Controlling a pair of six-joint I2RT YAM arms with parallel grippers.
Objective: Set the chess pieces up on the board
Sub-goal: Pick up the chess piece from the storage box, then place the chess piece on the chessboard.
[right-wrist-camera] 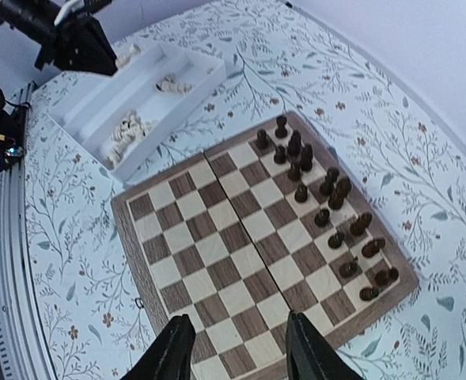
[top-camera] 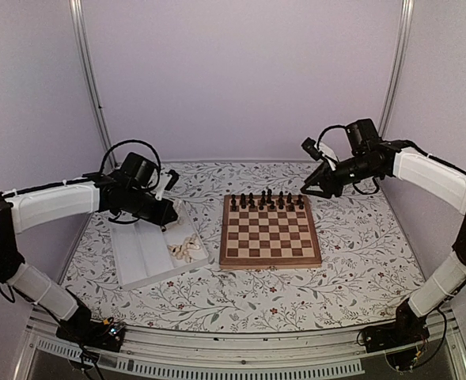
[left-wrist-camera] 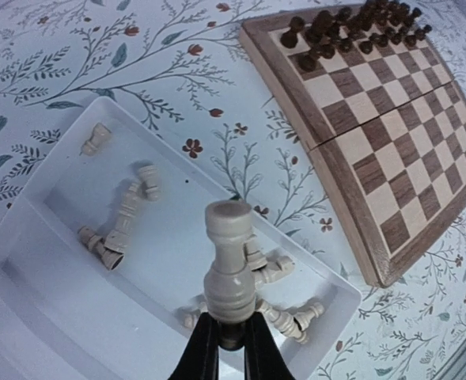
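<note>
My left gripper (left-wrist-camera: 231, 326) is shut on the lower end of one pale cream chess piece (left-wrist-camera: 229, 265), which it holds above the white tray (left-wrist-camera: 58, 317). Several more cream chess pieces (left-wrist-camera: 126, 226) lie on their sides in the tray's compartments, and they appear as a small heap (top-camera: 187, 249) from the top view. The board (top-camera: 270, 237) lies at the table's middle, with dark chessmen (top-camera: 266, 201) on its two far rows and its other squares bare. My right gripper (right-wrist-camera: 239, 352) hangs open past the board's far right corner with nothing between its fingers.
The white tray (top-camera: 138, 261) sits left of the board on the floral tablecloth (top-camera: 359, 245). The left gripper (top-camera: 168, 214) hovers over the tray's far end. The right gripper (top-camera: 312, 186) is beyond the board's far right corner. Walls enclose the back and sides.
</note>
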